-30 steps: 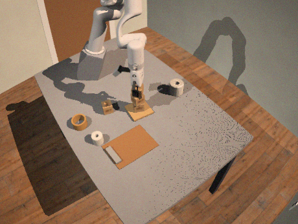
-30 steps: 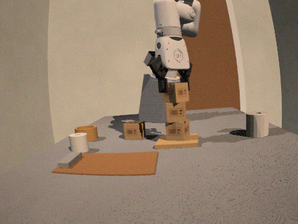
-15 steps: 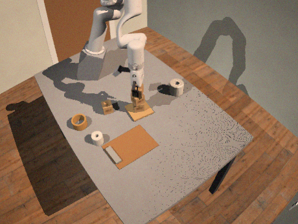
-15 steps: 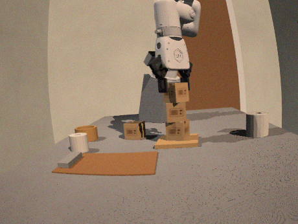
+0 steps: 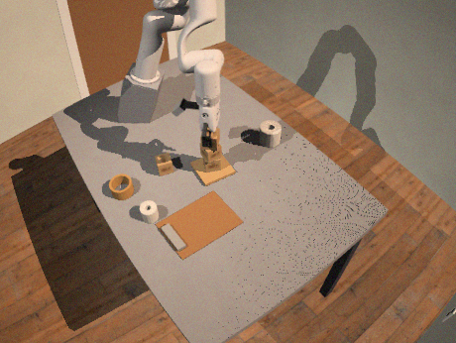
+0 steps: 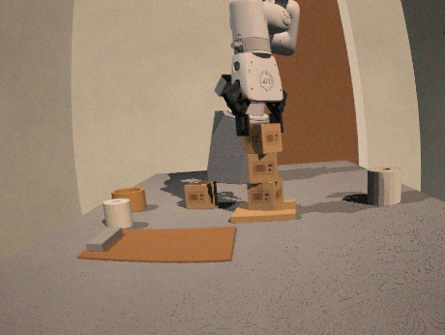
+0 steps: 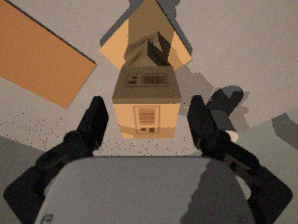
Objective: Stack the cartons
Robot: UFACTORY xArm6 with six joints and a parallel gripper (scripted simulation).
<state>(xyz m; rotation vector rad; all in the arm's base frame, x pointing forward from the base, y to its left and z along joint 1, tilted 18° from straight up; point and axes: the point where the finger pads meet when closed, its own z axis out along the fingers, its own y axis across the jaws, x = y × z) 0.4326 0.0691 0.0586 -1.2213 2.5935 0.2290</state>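
Observation:
Three cartons stand in a column on the small wooden board [image 6: 264,212] [image 5: 214,171]: bottom carton [image 6: 264,194], middle carton [image 6: 262,167], top carton [image 6: 263,138], which sits a little skewed. My gripper [image 6: 260,125] is open, its fingers on either side of the top carton with gaps, as the wrist view [image 7: 147,125] shows around the top carton [image 7: 146,105]. The fourth carton [image 6: 200,195] [image 5: 164,164] stands on the table left of the board.
A large orange mat [image 6: 166,244] with a grey block [image 6: 103,239] lies in front. A white roll [image 6: 117,213] and a brown tape ring [image 6: 129,198] stand at the left. A grey-white roll [image 6: 384,186] stands at the right. The robot base [image 5: 141,96] is behind.

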